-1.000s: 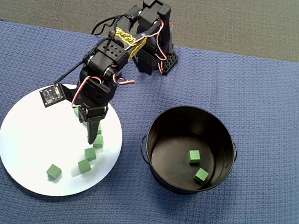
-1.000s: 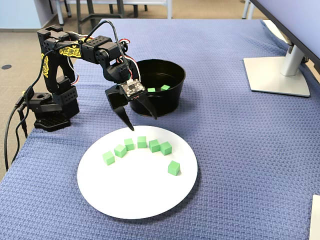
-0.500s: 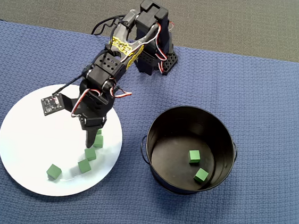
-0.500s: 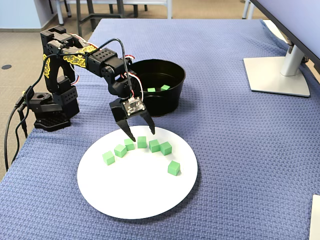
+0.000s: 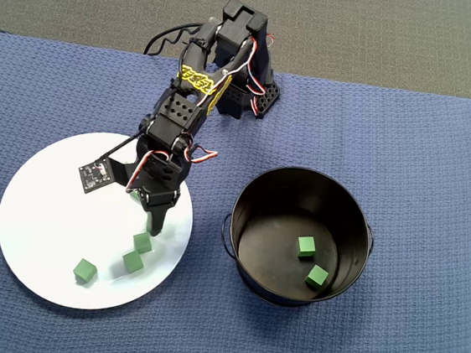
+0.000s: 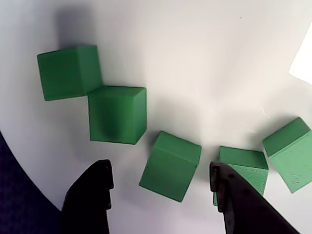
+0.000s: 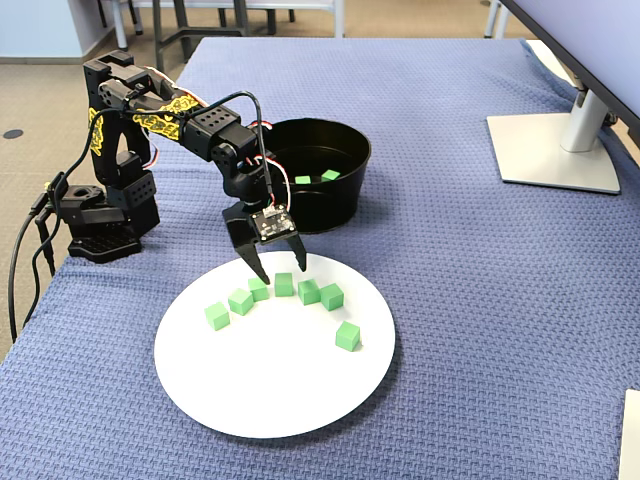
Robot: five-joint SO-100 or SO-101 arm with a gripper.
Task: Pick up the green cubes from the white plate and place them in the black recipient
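1. Seven green cubes (image 7: 284, 284) lie on the white plate (image 7: 270, 395) in the fixed view, six in a curved row along its far part and one alone to the right, nearer the camera.
2. Two more green cubes sit inside the black recipient (image 7: 345, 205), which stands just beyond the plate on the blue-cloth bench (image 7: 480, 300).
3. The hand (image 7: 280, 272) hangs low over the row, partly open and empty, its fingers (image 6: 90, 197) straddling one cube in the wrist view.
4. A grey monitor stand (image 7: 555, 150) rests at the far right of the bench.
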